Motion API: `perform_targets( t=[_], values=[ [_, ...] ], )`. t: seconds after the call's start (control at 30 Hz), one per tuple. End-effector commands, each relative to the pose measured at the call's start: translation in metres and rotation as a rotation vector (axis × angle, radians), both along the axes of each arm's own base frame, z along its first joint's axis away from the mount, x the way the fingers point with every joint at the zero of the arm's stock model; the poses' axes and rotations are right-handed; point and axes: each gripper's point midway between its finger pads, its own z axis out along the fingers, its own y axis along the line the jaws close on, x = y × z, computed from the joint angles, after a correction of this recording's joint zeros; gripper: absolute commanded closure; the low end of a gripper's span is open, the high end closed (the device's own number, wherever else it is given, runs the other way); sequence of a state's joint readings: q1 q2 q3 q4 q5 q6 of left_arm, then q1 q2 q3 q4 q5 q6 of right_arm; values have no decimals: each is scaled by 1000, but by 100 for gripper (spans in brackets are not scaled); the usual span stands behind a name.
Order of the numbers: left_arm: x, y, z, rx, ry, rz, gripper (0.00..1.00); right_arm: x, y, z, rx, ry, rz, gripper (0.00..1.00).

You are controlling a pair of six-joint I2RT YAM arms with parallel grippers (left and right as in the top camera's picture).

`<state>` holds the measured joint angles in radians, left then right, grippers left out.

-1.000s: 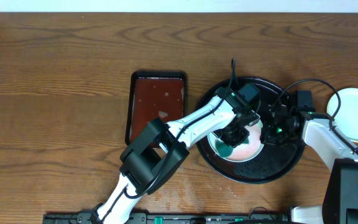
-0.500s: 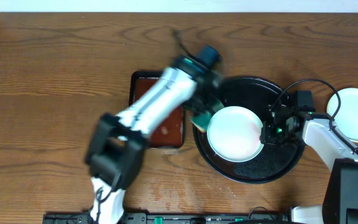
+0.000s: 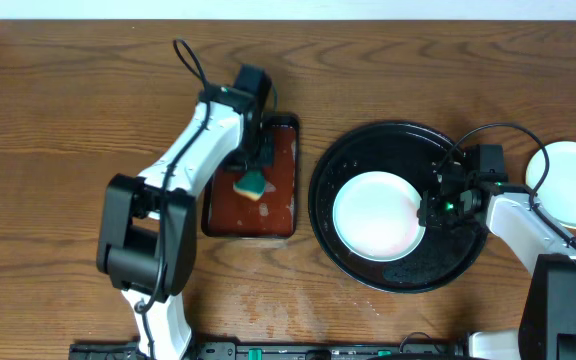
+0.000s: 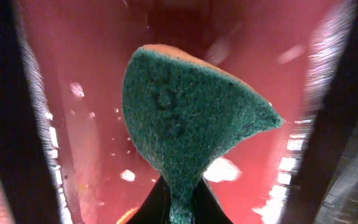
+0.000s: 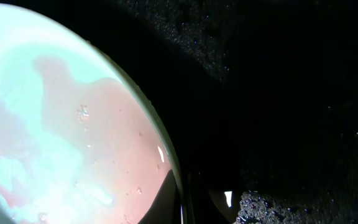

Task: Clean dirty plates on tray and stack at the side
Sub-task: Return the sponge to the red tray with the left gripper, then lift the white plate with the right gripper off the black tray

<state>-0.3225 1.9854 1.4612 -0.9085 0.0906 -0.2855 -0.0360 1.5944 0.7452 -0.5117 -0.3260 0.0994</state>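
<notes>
- The left tool (image 4: 180,208) is pinched shut on a green sponge (image 4: 185,118), which hangs over the reddish tray (image 3: 280,215) just beneath it.
- The right tool (image 3: 430,212) is clamped on the rim of the smeared plate (image 3: 373,215), which lies to its left inside the black tray (image 3: 408,150). A pink film shows on the plate, so I'd judge the wiping unfinished.
- A clean-looking plate (image 3: 568,182) sits on the surface (image 3: 88,100) to that tool's right. I see no third plate.

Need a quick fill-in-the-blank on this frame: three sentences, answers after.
1. The left gripper holds the sponge over the rectangular tray, which lies to the ____ of the black tray in the overhead view.
2. Only ____ plate lies on the black tray.
3. The right gripper pinches that plate's rim on its ____ side in the overhead view.
Missing words: left, one, right.
</notes>
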Motion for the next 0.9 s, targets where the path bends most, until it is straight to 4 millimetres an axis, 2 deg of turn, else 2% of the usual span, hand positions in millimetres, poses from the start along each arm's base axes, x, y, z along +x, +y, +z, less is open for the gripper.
perform_targets(
  t=[0.0,0.13,0.2,0.37,0.47,0.63,0.83,0.87],
  values=[
    [-7,9,-10,47,18,9,91,1,3,12,4,-13,11,99],
    [-5,8,1,40,-1,9,83,5,-14,46,-135,-98,-9,99],
    [-5,6,11,22,-17,9,72,6,-19,66,-188,-161,-44,99],
    [-6,0,54,-41,-99,7,54,11,-29,123,-368,-381,-79,99],
    [-9,1,84,-66,-163,5,50,9,-33,146,-473,-471,-90,99],
    [-19,4,134,-107,-284,5,40,6,-28,166,-616,-559,-66,99],
    [-30,8,169,-137,-373,4,37,1,-7,186,-786,-666,1,99],
    [-32,9,171,-137,-374,4,18,0,-5,190,-824,-686,8,99]
  ],
)
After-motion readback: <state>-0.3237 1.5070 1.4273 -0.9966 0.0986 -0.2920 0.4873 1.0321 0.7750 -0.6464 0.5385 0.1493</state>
